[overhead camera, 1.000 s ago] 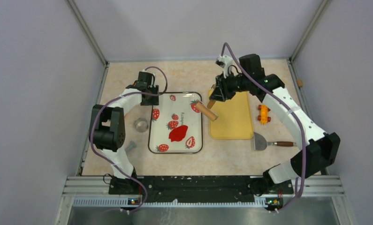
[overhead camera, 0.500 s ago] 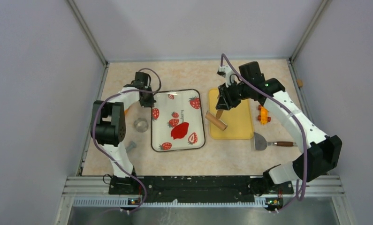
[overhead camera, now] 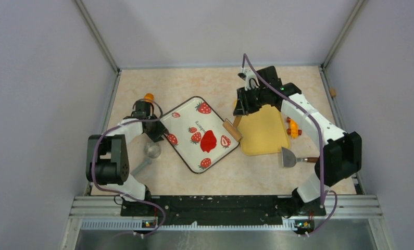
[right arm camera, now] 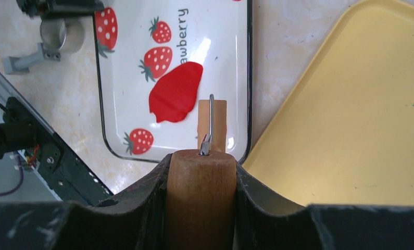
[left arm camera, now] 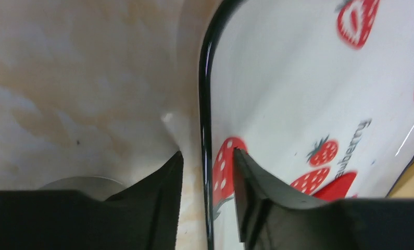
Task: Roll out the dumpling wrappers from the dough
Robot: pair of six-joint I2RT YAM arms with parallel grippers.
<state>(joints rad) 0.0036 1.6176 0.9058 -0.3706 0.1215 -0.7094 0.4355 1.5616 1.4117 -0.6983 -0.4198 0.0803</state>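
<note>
The dough (overhead camera: 209, 140) lies in the tray (overhead camera: 181, 125) at mid-bench (overhead camera: 204, 83). A cutter (overhead camera: 152, 150) sits just left of the tray. The board (overhead camera: 264, 135) lies to its right, with the rolling pin (overhead camera: 231, 130) between them. A scraper (overhead camera: 288, 156) lies just near-right of the board.

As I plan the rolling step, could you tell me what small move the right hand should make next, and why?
Probably bring the rolling pin onto the dough: the right hand grips one end, the other is over the strawberry tray's edge beside the dough, and the left hand straddles the rim.
</note>
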